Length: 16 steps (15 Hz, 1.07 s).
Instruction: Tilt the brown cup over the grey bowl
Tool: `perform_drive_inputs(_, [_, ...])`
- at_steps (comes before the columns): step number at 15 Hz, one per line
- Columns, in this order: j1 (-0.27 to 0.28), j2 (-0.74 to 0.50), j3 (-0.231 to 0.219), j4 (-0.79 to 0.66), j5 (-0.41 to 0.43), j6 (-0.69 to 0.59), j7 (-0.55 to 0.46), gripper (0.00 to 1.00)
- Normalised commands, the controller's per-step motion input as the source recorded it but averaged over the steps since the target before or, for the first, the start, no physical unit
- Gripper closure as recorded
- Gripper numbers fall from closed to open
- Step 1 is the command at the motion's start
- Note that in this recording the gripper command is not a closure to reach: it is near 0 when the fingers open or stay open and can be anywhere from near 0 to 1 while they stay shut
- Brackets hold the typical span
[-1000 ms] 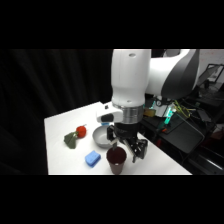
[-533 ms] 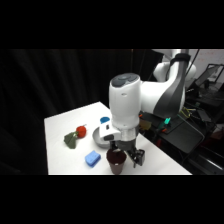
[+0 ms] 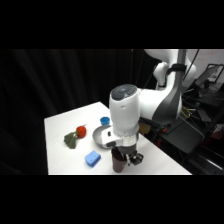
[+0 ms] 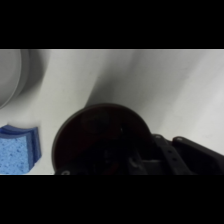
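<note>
Brown cup [image 3: 118, 162] nudged slightly right; gripper [image 3: 123, 156] lower.

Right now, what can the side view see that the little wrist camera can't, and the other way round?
Only the side view shows the whole white arm reaching over the table, the small blue cup behind the grey bowl, and a red object with a dark green one to the left. Only the wrist view looks down into the brown cup's dark open mouth from just above. Both show the brown cup, an edge of the grey bowl, the blue sponge and the white table.
</note>
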Motion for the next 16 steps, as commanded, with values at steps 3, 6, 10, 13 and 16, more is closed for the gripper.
perform_drive_inputs(3, [-0.014,-0.13,0.005,0.04,-0.011,-0.08,-0.12,0.22])
perform_drive_inputs(6, [-0.091,-0.39,-0.002,-0.05,0.080,-0.24,-0.11,0.22])
perform_drive_inputs(10, [-0.210,-0.66,0.019,-0.13,0.319,-0.44,-0.25,0.22])
perform_drive_inputs(13, [-0.242,-0.57,-0.076,-0.05,0.546,-0.46,-0.51,0.22])
perform_drive_inputs(16, [-0.237,-0.25,-0.210,0.14,0.739,-0.60,-0.77,0.22])
